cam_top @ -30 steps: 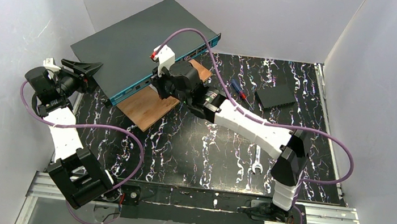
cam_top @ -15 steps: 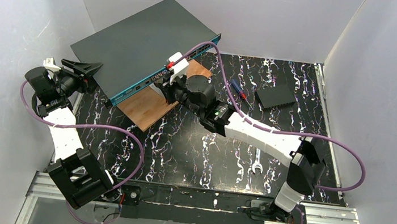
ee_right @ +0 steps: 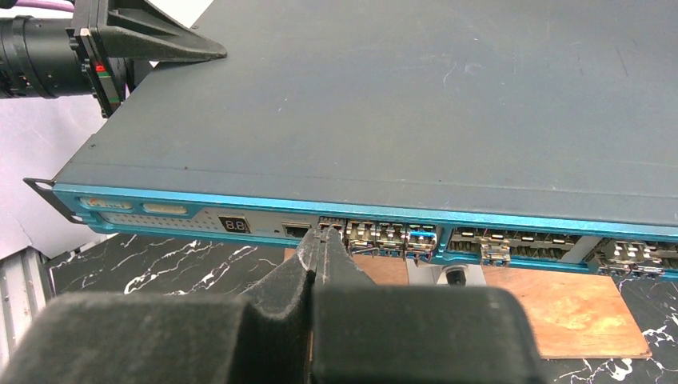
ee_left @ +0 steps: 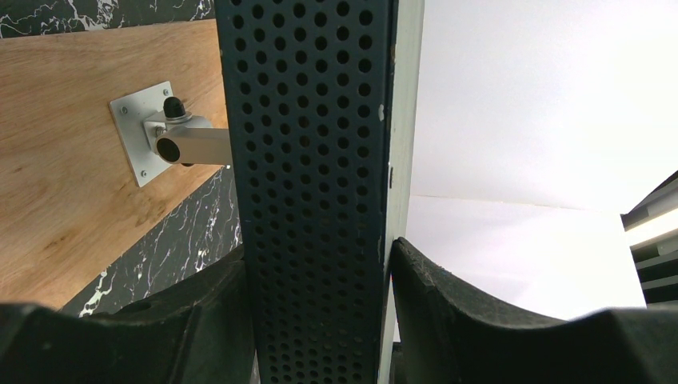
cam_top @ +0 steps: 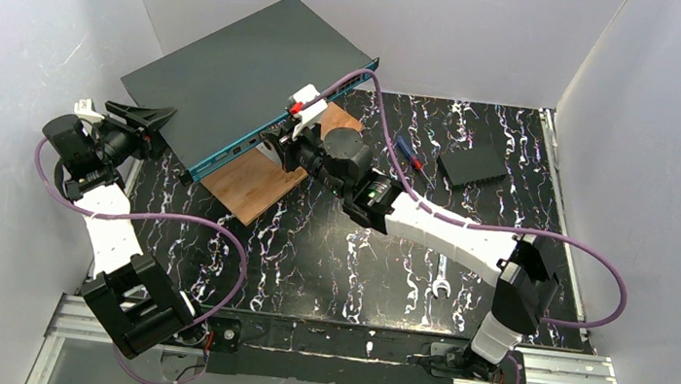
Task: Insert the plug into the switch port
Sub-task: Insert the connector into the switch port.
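Note:
The switch (cam_top: 244, 68) is a large flat dark grey box with a teal front edge lined with ports. It sits tilted at the back left. My left gripper (cam_top: 160, 129) grips the switch on its left end. In the left wrist view its jaws (ee_left: 320, 264) clamp the perforated side wall (ee_left: 308, 120). My right gripper (cam_top: 276, 142) is shut. In the right wrist view its joined tips (ee_right: 322, 240) press against the port row of the switch (ee_right: 400, 104), just right of the small display. The plug there is mostly hidden behind the tips.
A wooden board (cam_top: 254, 181) lies under the switch's front edge, with a metal bracket post (ee_left: 188, 144) on it. A small black box (cam_top: 472, 164), a screwdriver (cam_top: 410, 154) and a wrench (cam_top: 439, 273) lie on the right. White walls enclose the table.
My right gripper rose slightly and turned a little at the teal port edge. The left arm and the switch have not moved.

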Controlling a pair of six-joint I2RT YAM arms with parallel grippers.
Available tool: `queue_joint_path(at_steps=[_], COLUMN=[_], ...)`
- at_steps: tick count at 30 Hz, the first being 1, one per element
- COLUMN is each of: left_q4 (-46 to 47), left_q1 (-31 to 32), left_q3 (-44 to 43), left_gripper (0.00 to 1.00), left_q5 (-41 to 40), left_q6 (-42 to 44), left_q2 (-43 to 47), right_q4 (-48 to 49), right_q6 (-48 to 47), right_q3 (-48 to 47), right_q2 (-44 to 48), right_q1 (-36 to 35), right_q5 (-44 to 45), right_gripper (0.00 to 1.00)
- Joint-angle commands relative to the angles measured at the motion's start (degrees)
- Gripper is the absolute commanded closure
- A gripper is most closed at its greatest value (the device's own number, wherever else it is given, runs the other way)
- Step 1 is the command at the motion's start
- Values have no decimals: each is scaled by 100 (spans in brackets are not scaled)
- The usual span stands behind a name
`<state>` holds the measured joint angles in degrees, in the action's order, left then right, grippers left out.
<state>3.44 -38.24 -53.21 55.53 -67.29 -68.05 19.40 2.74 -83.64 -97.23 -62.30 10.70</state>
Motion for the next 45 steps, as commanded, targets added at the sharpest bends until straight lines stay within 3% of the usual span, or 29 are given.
queue_joint_path(at_steps=[1, 45], left_q4=[-98, -97], left_q1=[411, 423], left_q3=[-23, -40], left_gripper=[100, 100], left_q5=[626, 664], left_q6=[540, 559], left_q2=[59, 64], right_q4=[295, 363], right_q6=[-74, -62], right_q3=[-96, -484], right_q2=[-29, -439], right_q1=[16, 16], right_q5=[143, 216], right_gripper=[99, 99])
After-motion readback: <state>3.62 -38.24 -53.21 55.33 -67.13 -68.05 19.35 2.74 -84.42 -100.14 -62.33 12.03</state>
